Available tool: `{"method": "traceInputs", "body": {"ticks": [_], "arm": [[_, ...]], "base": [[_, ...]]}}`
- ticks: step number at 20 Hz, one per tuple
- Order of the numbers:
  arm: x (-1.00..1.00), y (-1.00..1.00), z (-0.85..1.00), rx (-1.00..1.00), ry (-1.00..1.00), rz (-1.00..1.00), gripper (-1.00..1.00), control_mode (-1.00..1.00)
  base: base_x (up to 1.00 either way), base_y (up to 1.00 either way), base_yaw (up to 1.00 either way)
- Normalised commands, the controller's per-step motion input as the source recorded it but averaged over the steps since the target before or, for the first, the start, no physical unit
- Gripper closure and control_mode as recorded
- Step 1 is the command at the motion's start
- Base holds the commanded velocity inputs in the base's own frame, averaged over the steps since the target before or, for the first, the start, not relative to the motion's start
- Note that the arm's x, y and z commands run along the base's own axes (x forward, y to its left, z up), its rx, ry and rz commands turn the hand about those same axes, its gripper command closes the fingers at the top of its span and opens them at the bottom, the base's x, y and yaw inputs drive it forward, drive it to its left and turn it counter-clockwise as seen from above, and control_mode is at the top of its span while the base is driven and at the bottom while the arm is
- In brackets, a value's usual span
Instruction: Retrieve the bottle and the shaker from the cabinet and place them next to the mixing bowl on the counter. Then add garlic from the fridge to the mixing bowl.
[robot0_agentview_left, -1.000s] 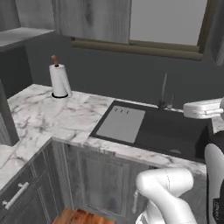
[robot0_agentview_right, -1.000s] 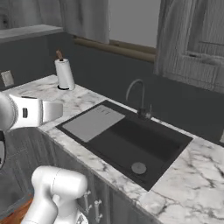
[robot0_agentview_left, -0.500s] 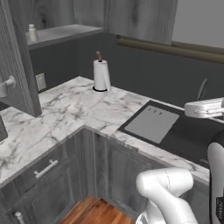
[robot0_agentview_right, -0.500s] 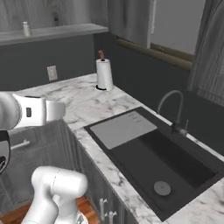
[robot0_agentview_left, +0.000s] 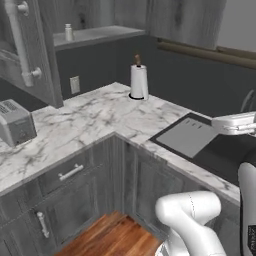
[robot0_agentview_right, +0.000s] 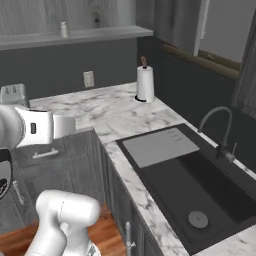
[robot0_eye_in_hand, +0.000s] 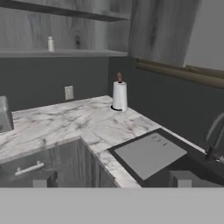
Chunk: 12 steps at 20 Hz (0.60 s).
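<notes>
The gripper (robot0_eye_in_hand: 109, 179) hangs with jaws spread wide, holding nothing, above the counter (robot0_eye_in_hand: 83, 124) corner; the small shaker (robot0_eye_in_hand: 50, 43) stands on the open cabinet shelf (robot0_eye_in_hand: 83, 53), well apart, up and left; a paper towel roll (robot0_eye_in_hand: 119, 95) stands between.

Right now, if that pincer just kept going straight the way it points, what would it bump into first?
Probably the dark back wall near the paper towel roll. The open pincer aims over the marble counter; depth is hard to judge.

Shaker (robot0_eye_in_hand: 50, 43), probably, on shelf (robot0_eye_in_hand: 65, 53); paper towel roll (robot0_eye_in_hand: 119, 95) below.
</notes>
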Motion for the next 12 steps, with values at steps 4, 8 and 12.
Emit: {"method": "traceInputs", "body": {"ticks": [4,8,12], "arm": [[0.0,0.0,0.0,0.0,0.0,0.0,-1.0,1.0],[0.0,0.0,0.0,0.0,0.0,0.0,-1.0,1.0],[0.0,0.0,0.0,0.0,0.0,0.0,-1.0,1.0]], "base": [[-0.35,0.42,0.45],[-0.23,0.0,0.12],[-0.06,0.54,0.0]]}}
